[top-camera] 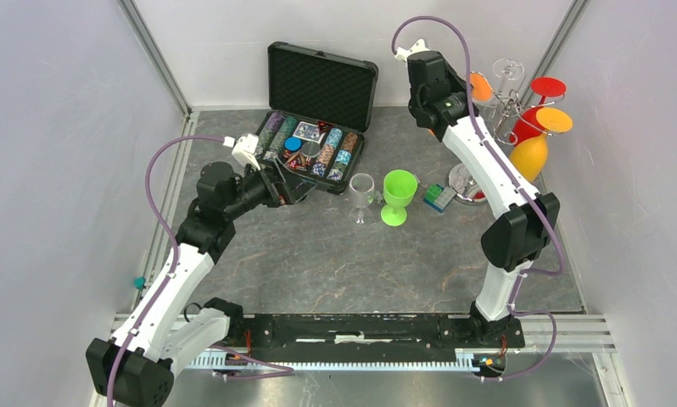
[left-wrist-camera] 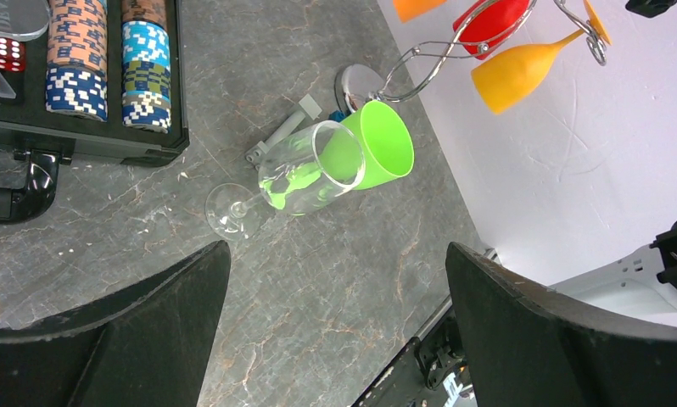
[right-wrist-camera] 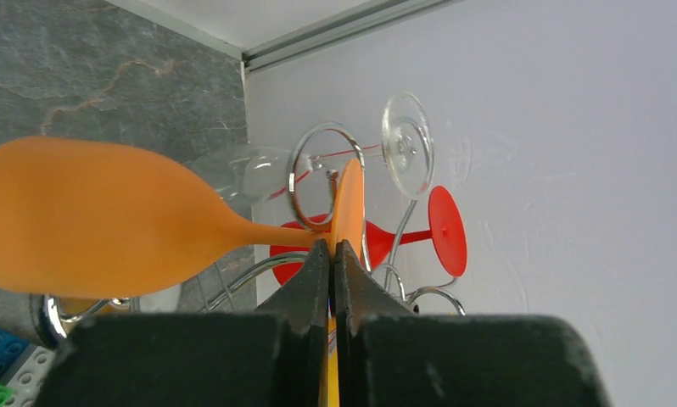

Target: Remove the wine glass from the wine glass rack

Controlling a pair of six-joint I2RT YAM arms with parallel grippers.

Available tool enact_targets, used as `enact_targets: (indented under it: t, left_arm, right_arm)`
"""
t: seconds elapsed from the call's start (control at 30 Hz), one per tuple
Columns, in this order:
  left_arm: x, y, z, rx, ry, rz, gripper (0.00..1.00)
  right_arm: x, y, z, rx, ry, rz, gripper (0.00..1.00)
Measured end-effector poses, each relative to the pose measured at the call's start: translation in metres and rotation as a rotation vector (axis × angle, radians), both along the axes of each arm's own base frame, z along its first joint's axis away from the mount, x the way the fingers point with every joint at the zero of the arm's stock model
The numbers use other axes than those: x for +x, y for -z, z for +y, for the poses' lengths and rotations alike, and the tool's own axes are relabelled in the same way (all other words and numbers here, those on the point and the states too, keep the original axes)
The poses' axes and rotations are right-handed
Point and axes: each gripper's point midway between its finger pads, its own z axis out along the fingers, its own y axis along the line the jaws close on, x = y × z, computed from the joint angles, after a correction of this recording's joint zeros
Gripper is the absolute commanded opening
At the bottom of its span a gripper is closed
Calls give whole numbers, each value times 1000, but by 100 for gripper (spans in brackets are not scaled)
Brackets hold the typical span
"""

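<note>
The wine glass rack (top-camera: 503, 108) is a chrome wire stand at the back right, and its scroll arms also show in the right wrist view (right-wrist-camera: 316, 170). A clear, a red (top-camera: 545, 86) and a yellow wine glass (top-camera: 530, 154) hang on it. My right gripper (right-wrist-camera: 332, 251) is shut on the thin foot of an orange wine glass (right-wrist-camera: 89, 216), right beside a chrome scroll. I cannot tell whether the glass still rests on the wire. In the top view my right gripper (top-camera: 464, 87) is at the rack's left side. My left gripper (left-wrist-camera: 335, 254) is open and empty above the table.
A clear glass (top-camera: 362, 195) and a green glass (top-camera: 398, 197) stand mid-table. An open black case of poker chips (top-camera: 318, 110) is at the back. Toy bricks (top-camera: 439, 197) lie by the rack's disc base (top-camera: 464, 180). The right wall is close behind the rack.
</note>
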Motion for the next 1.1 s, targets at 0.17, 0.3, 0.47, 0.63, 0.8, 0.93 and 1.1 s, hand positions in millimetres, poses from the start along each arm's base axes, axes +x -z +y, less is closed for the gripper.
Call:
enact_targets:
  t: [0.17,0.3,0.47,0.63,0.8,0.93,1.1]
  left_arm:
    - [0,1,0,0,0,2,100]
    - [0,1,0,-2,0,1,100]
    - [0,0,0,-6,-2,4,100]
    - [0,0,0,-7,-1,5,100]
    - [0,0,0,-7,-2,5,100]
    - [0,0,0,-7,-2,5,100]
    - [1,-3,0,-11,-4,-9,100]
  right_arm:
    - [-5,-2,12,-10,-11,0,0]
    - [-10,-7,18,-41,3,-7,0]
    - [-14,-12,33,-47,-28,-20,0]
    - [-21,-20,61,-44,-95,-38,0]
    - [-34,-31,99,6,-209,-70,0]
    - [-46,-40,128,153,-354,-101,0]
    - [-74,-65,148,451,-550,-175,0]
